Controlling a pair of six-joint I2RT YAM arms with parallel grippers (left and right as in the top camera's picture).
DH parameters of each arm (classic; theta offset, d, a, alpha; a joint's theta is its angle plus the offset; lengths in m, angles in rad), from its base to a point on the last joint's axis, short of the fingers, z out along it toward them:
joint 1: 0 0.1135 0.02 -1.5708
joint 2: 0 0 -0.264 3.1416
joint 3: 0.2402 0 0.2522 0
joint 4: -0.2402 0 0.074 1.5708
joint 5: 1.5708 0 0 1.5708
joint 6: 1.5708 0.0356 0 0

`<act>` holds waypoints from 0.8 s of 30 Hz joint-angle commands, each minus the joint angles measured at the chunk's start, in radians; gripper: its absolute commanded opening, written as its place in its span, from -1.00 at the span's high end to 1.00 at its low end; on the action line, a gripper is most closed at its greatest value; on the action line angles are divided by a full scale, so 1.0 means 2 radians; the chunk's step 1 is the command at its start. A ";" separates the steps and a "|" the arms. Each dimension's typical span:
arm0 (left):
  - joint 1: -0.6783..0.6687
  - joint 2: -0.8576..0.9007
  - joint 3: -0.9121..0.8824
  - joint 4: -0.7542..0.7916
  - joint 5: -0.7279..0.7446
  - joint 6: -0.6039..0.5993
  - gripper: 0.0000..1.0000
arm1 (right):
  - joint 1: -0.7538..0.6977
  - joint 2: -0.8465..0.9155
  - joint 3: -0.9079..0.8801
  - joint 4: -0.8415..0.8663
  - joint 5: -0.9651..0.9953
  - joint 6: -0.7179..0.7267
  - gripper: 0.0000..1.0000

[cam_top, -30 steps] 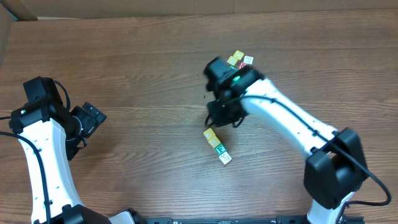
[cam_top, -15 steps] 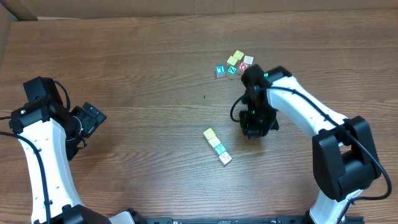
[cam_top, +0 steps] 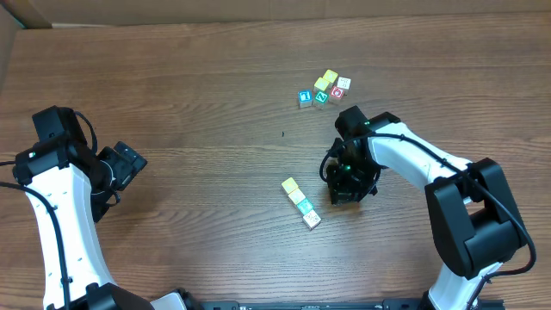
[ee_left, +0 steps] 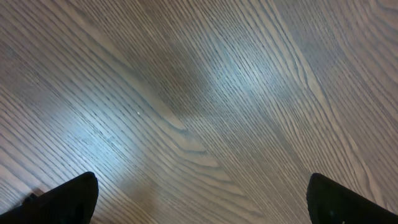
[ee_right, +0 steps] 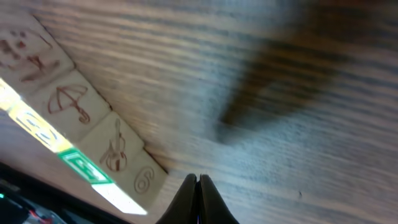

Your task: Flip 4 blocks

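We note the row of four blocks [cam_top: 300, 201] lying just left of the clenched, empty right gripper [ee_right: 198, 185], its long axis running far-left to near-right; the released left gripper [cam_top: 127, 164] sits well apart.

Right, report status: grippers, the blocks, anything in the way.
Left gripper open, empty, parked far left. Right gripper shut, empty, low beside the blocks, four in a diagonal row. Other cube cluster farther back, not in the way.

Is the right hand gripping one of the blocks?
No, in the wrist view the right hand is shut on nothing, and the row of blocks lies beside it.
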 commanded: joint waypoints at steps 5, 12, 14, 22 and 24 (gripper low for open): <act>0.002 0.003 -0.002 -0.001 -0.003 0.004 -0.99 | 0.004 -0.011 -0.002 0.043 -0.013 0.051 0.92; 0.002 0.003 -0.002 -0.001 -0.003 0.004 -0.99 | 0.013 -0.011 -0.003 0.052 -0.020 0.071 0.92; 0.002 0.003 -0.002 -0.001 -0.003 0.004 -0.99 | 0.019 -0.011 -0.003 0.053 -0.028 0.071 0.92; 0.002 0.003 -0.002 -0.001 -0.003 0.004 -0.99 | 0.042 -0.011 -0.003 0.058 -0.039 0.073 0.92; 0.002 0.003 -0.002 -0.001 -0.003 0.004 -0.99 | 0.044 -0.011 -0.003 0.058 -0.043 0.073 0.92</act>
